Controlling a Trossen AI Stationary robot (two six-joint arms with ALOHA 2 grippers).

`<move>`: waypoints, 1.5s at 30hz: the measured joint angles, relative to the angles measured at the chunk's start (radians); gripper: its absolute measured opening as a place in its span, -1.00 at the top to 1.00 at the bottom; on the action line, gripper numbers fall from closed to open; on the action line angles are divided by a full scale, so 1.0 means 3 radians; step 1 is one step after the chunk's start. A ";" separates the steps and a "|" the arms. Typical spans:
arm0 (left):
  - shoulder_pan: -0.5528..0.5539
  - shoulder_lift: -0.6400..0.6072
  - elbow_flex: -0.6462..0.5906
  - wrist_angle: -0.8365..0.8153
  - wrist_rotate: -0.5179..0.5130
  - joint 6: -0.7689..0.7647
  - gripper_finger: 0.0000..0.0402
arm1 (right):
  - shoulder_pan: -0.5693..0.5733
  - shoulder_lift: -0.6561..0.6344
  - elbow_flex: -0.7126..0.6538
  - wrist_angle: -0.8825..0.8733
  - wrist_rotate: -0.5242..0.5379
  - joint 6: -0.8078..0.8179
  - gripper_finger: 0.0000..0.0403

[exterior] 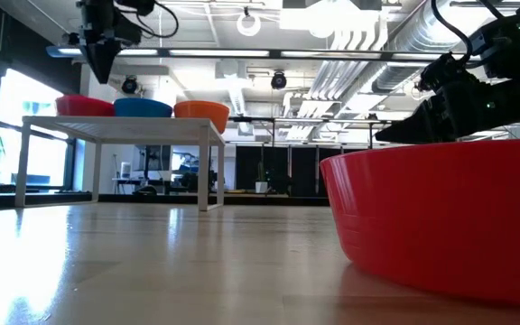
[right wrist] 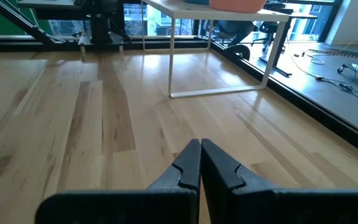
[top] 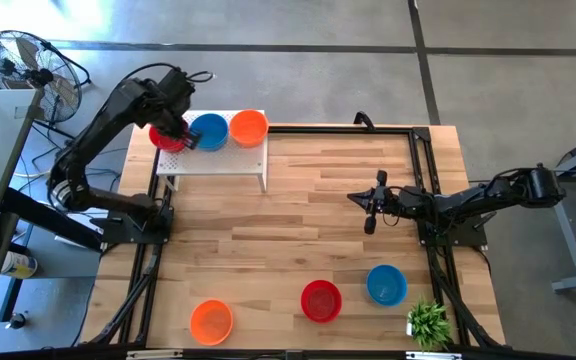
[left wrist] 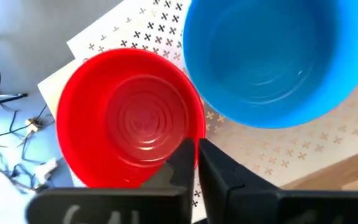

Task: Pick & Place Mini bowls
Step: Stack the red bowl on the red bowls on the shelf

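The red mini bowl (left wrist: 132,118) is sitting on the white stand (top: 218,160) around 11 o'clock on the surface (top: 298,230), looking light, glossy and slippery, so I'd pinch the thin rim. The left gripper (left wrist: 196,152) is hovering over its rim, fingers closed on nothing. The right gripper (right wrist: 201,158) is idling shut around 3 o'clock.

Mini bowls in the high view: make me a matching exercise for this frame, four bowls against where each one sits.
Column one:
1. orange bowl on the stand
2. red bowl on the stand
3. blue bowl on the table
4. orange bowl on the table

Column two:
A. under the left gripper, at the stand's end
B. near the small green plant
C. at the near edge, on the left arm's side
D. on the white stand, at the end nearest the table's middle

Pairs: 1-D, 2-A, 3-B, 4-C
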 joint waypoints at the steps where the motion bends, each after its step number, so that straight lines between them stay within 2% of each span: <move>1: -0.0020 -0.0053 0.0000 0.0018 0.0000 -0.0034 0.97 | 0.0000 0.0000 0.0000 0.0001 0.0000 0.0000 1.00; 4: -0.0240 -0.0231 0.0000 0.0123 -0.0073 -0.0163 0.97 | 0.0000 0.0000 0.0000 0.0000 0.0000 0.0000 1.00; 8: -0.0790 -0.0461 -0.0130 0.0396 -0.0264 -0.0421 0.99 | 0.0000 0.0000 0.0000 0.0001 0.0000 -0.0013 1.00; 16: -0.2145 -0.0671 -0.1008 0.1319 -0.0735 -0.0812 1.00 | 0.0000 0.0000 0.0000 0.0001 0.0000 -0.0001 1.00; 20: -0.2680 -0.0670 -0.1404 0.1889 -0.0888 -0.0847 1.00 | 0.0001 0.0000 0.0000 0.0001 0.0000 -0.0001 1.00; 25: -0.3226 -0.0667 -0.1878 0.2875 -0.1016 -0.0812 1.00 | 0.0000 0.0000 0.0000 0.0001 0.0000 0.0006 1.00; 32: -0.3783 -0.0665 -0.2330 0.3988 -0.1143 -0.0630 1.00 | 0.0000 -0.0001 0.0010 -0.0041 -0.0016 0.0163 1.00; 35: -0.3929 -0.0592 -0.2532 0.4544 -0.1248 -0.0485 1.00 | 0.0001 0.0000 0.0148 -0.0317 -0.0292 0.0281 1.00; 38: -0.4003 -0.0538 -0.2823 0.5204 -0.1217 -0.0208 1.00 | 0.0056 0.0000 0.0414 -0.0838 -0.0461 0.0320 1.00; 42: -0.4016 -0.0420 -0.3260 0.6268 -0.0973 0.0146 1.00 | 0.0196 0.0000 0.0789 -0.1681 -0.0343 0.0502 1.00; 45: -0.4014 -0.0326 -0.3492 0.7041 -0.0822 0.0410 1.00 | 0.0341 0.0000 0.0983 -0.2050 -0.0322 0.0711 1.00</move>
